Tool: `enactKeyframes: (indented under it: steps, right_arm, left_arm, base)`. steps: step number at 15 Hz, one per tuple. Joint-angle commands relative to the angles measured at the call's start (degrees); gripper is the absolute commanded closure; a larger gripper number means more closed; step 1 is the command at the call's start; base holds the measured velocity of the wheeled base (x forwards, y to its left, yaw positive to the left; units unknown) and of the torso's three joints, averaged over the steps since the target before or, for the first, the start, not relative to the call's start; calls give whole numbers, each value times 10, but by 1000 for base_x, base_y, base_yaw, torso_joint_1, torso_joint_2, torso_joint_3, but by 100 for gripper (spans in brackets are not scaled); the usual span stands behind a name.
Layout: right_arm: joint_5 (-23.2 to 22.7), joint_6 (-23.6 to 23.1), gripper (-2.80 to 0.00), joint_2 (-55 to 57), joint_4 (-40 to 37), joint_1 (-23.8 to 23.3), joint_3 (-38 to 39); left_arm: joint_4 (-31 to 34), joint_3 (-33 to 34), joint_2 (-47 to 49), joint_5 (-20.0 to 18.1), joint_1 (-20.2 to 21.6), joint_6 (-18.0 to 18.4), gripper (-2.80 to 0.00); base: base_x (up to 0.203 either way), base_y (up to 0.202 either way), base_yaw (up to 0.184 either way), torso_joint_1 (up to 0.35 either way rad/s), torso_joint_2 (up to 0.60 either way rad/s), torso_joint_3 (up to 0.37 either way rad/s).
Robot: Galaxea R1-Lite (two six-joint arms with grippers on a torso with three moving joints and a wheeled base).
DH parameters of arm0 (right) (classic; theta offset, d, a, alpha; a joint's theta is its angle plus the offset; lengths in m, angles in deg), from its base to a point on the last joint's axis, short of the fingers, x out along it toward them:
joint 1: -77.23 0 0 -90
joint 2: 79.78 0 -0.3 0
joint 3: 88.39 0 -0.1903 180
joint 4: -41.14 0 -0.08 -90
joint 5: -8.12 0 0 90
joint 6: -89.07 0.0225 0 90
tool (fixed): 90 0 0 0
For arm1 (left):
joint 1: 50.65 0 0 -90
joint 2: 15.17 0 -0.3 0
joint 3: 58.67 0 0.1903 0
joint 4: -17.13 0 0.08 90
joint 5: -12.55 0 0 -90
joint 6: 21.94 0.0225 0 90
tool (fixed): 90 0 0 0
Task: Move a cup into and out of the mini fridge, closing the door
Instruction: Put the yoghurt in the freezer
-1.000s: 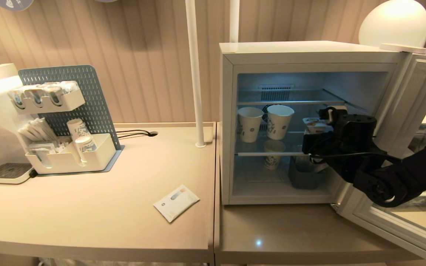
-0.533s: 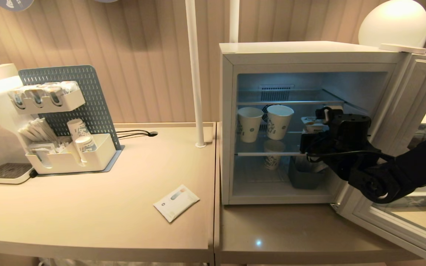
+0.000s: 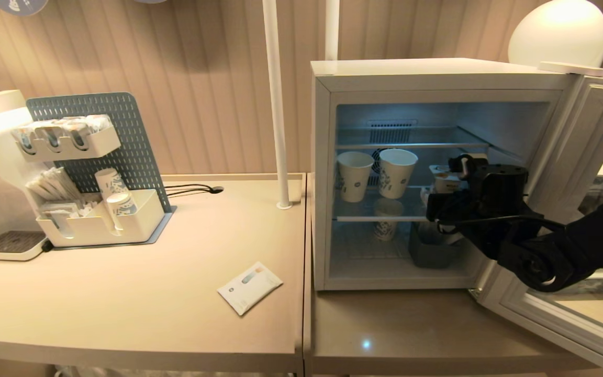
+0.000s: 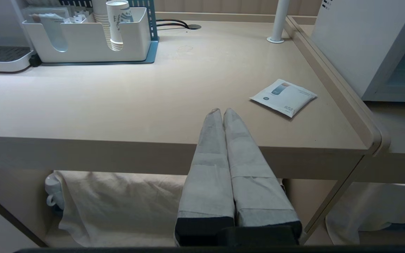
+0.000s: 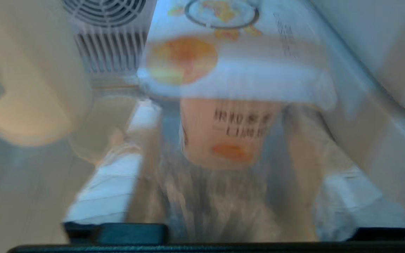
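The right claw (image 3: 444,195) reaches into the open mini fridge (image 3: 427,73), at the cup (image 3: 444,177) on the middle shelf, right of two paper cups (image 3: 375,175).

My right arm (image 3: 589,246) reaches in from the right side, forearm angled up and leftward, wrist bent so the right gripper (image 3: 440,196) points away from me. Seen from its wrist, my fingers (image 5: 304,147) are blurred but stand apart with a gap between them. My left gripper (image 4: 222,116) hangs low and parked, pointing forward, its two padded fingers (image 4: 239,147) pressed flat together, tips touching, nothing between them.
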Motion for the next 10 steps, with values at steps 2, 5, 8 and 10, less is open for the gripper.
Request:
enactKeyframes:
  steps: [2, 5, 8, 10]
  right_arm:
    - [-1, 0, -280, -29, 2, 1, 14]
    - [-1, -5, -280, -48, -6, 1, 10]
    - [-1, -6, -280, -56, -10, 1, 11]
    - [-1, -6, -280, -78, -12, 1, 19]
  left_arm:
    - [0, 0, 0, 0, 0, 0, 0]
    - [0, 0, 0, 0, 0, 0, 0]
    - [0, 0, 0, 0, 0, 0, 0]
    - [0, 0, 0, 0, 0, 0, 0]
  base:
    - [0, 0, 0, 0, 0, 0]
    - [0, 0, 0, 0, 0, 0]
    - [0, 0, 0, 0, 0, 0]
    - [0, 0, 0, 0, 0, 0]
